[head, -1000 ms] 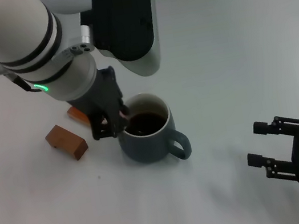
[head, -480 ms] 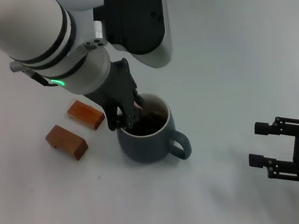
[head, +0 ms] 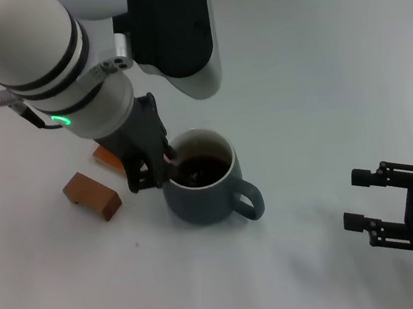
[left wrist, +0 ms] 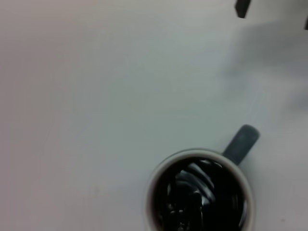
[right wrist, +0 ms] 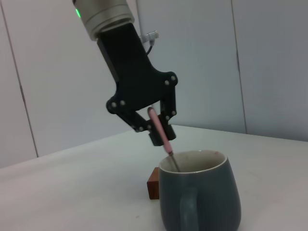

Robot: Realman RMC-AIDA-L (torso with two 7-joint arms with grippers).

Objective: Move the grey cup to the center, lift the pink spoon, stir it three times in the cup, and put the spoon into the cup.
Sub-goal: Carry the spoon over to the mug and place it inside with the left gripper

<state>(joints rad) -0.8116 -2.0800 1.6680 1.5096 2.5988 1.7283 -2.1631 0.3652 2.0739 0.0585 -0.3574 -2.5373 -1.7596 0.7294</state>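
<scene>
Pink spoon is dipping into the grey cup directly below the left gripper, whose fingers are clamping its handle. Stirring appears underway; next, finish the circles and release. Right gripper is idling open, well apart.

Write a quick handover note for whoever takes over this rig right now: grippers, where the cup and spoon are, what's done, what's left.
Left gripper: shut on the pink spoon, holding it tilted over the near-left rim of the grey cup, spoon tip down inside.
Right gripper: open, idle near the table's front right, apart from everything.
Cup stands upright mid-table, dark liquid inside, handle toward the right gripper.
Two wooden blocks lie left of the cup.
Done: cup placed, spoon lifted, stirring apparently under way.
Left: finish the stirs, release the spoon into the cup.
</scene>
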